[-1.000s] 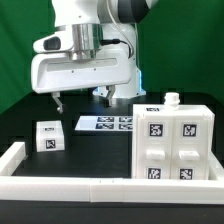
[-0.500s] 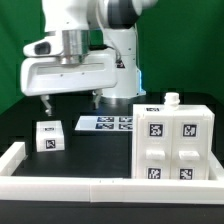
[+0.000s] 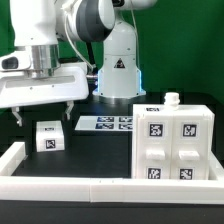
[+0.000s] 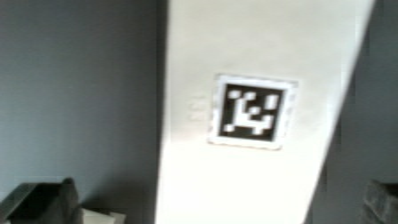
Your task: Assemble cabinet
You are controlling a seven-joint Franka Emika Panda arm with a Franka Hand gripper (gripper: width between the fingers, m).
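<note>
The cabinet body (image 3: 170,140), a large white box with several tags on its front, stands at the exterior view's right. A small white tagged block (image 3: 47,136) lies on the black table at the left. My gripper (image 3: 42,113) hangs just above this block, open and empty, with one finger on each side of it. In the wrist view the block (image 4: 253,108) shows as a long white piece with one tag, running between my two dark fingertips (image 4: 45,200); the gripper (image 4: 214,205) holds nothing.
The marker board (image 3: 105,123) lies flat behind the block, in the middle of the table. A long low white border rail (image 3: 70,185) runs along the front and up the left side. The robot's base (image 3: 118,70) stands behind.
My gripper has moved to the exterior view's left, from above the marker board to above the small block, and has come a little lower. The parts have not moved.
</note>
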